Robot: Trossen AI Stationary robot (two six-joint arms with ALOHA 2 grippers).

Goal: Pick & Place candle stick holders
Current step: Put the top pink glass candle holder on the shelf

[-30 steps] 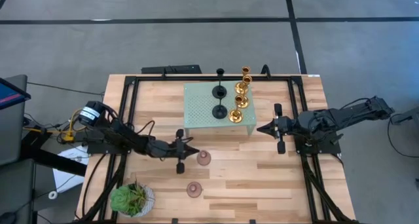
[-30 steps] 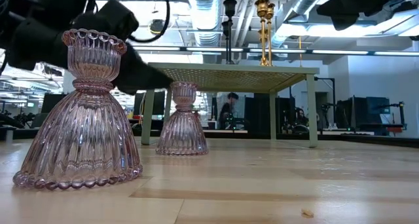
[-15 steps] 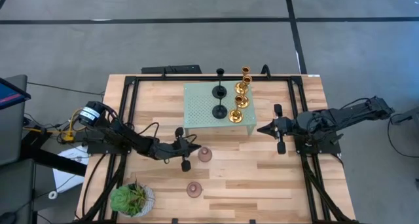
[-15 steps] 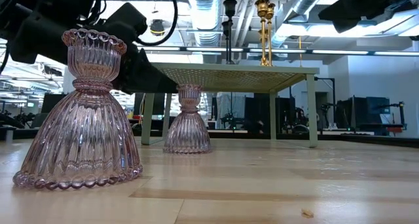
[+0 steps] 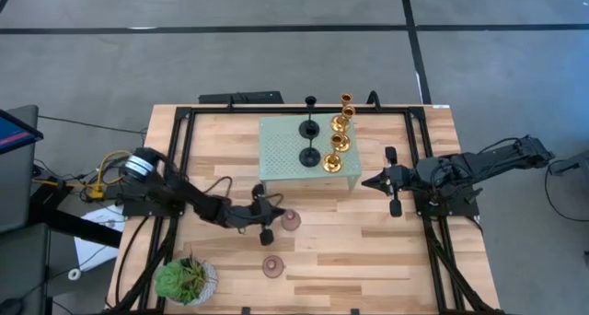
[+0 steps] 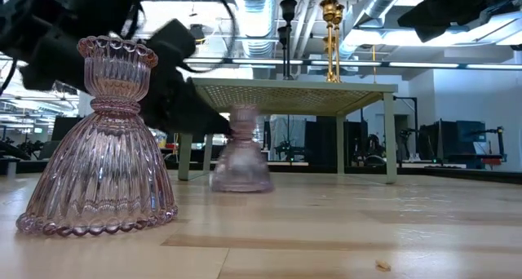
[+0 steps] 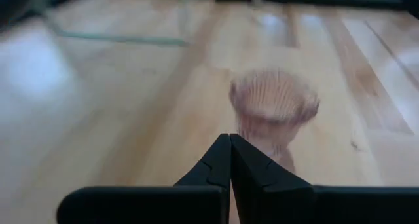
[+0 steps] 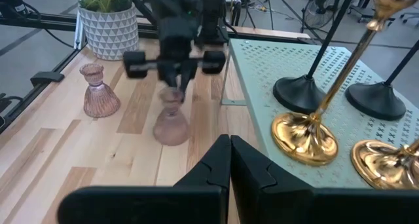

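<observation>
The left gripper [image 5: 273,214] is clenched with nothing between its fingers, its tip pressed right up against a mauve-pink candle stick holder [image 5: 291,221] that stands on the wooden surface [image 5: 368,250] just off the platform's near-left corner; in the left wrist view the closed fingers [image 7: 230,160] point straight at that holder's fluted top [image 7: 273,106]. At about seven o'clock from it, near the surface's front edge, stands the second mauve-pink holder [image 5: 272,266], upright and apart from everything, with the potted plant [image 5: 185,280] farther out at nine o'clock from that one, at the front-left corner. At twelve o'clock from the gripper lies the pale green perforated platform [image 5: 281,154], carrying two black holders [image 5: 309,128] in its middle and gold holders [image 5: 333,161] along its right side; the tops of some of them show at the platform's far edge. The right gripper [image 5: 370,180] is also clenched and empty, hovering at three o'clock from the platform, just beyond its right edge.
</observation>
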